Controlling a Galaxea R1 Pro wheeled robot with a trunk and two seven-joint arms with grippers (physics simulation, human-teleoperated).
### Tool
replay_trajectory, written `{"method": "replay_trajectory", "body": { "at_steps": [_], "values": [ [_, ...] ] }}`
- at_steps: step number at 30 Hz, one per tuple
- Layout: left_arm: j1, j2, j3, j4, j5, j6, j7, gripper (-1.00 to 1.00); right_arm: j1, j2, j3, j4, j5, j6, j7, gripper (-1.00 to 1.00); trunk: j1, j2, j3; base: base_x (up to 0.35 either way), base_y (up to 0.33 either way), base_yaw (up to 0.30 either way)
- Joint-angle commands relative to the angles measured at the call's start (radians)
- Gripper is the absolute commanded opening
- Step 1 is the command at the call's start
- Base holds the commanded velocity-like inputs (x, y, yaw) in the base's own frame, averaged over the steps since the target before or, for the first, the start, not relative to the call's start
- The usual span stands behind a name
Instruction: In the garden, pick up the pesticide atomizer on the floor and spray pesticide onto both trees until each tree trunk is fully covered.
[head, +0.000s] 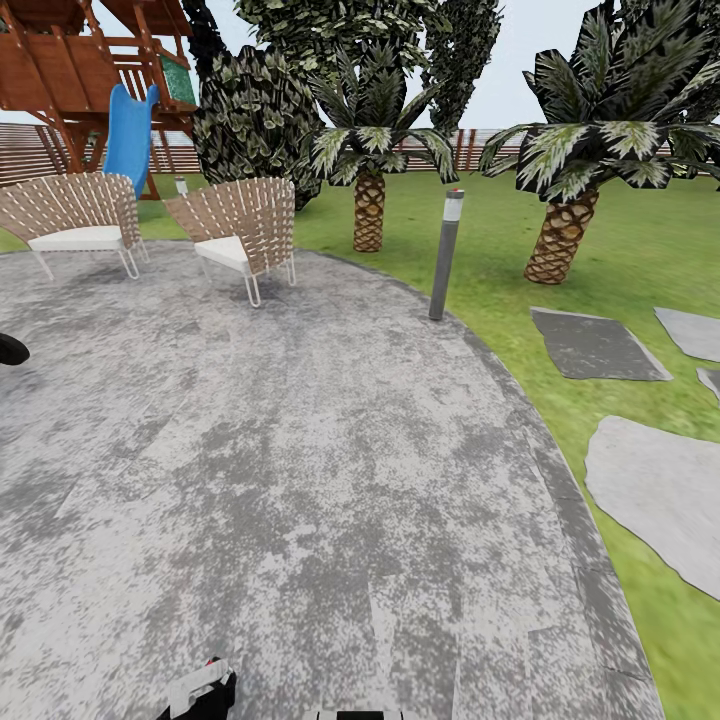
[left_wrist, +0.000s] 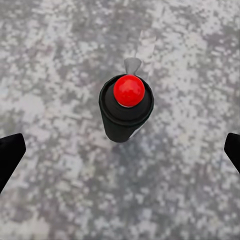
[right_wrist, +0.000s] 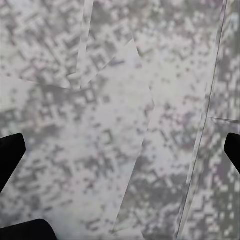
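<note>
Left end effector hangs wide open above the pesticide atomizer; right seemingly open, empty.

Two chairs sit side by side at the far left of the paved patio, playset behind them. A bollard stands on the patio's right edge, palms on the grass beyond, stepping stones to the right.
</note>
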Motion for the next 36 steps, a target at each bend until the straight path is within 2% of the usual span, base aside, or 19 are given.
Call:
{"method": "replay_trajectory", "body": {
  "at_steps": [1, 23, 28, 33, 36],
  "values": [
    [0.0, 0.001, -0.009, 0.0, 0.006, -0.004, 0.008, 1.0, -0.001, 0.0, -0.008, 0.001, 0.007, -0.004, 0.004, 1.0, 0.0, 0.0, -0.001, 0.0, 0.0, 0.0],
    [0.0, 0.001, -0.009, 0.0, 0.006, -0.005, 0.008, 1.0, -0.001, -0.001, -0.01, -0.008, 0.001, -0.003, 0.006, 1.0, 0.0, 0.0, -0.001, 0.0, 0.0, 0.0],
    [0.0, 0.001, -0.009, -0.001, 0.006, -0.005, 0.008, 1.0, -0.005, -0.002, -0.013, -0.032, 0.0, -0.001, 0.006, 1.0, 0.0, 0.0, -0.001, 0.0, 0.0, 0.0],
    [0.0, 0.001, -0.009, -0.001, 0.007, -0.005, 0.008, 1.0, -0.013, -0.002, -0.016, -0.101, -0.003, 0.003, 0.005, 1.0, 0.0, 0.0, -0.001, 0.0, 0.0, 0.0],
    [0.0, 0.001, -0.009, -0.001, 0.007, -0.005, 0.008, 1.0, -0.02, -0.002, -0.019, -0.118, -0.009, 0.005, 0.006, 1.0, 0.001, -0.001, -0.012, 0.0, 0.0, 0.0]
  ]
}}
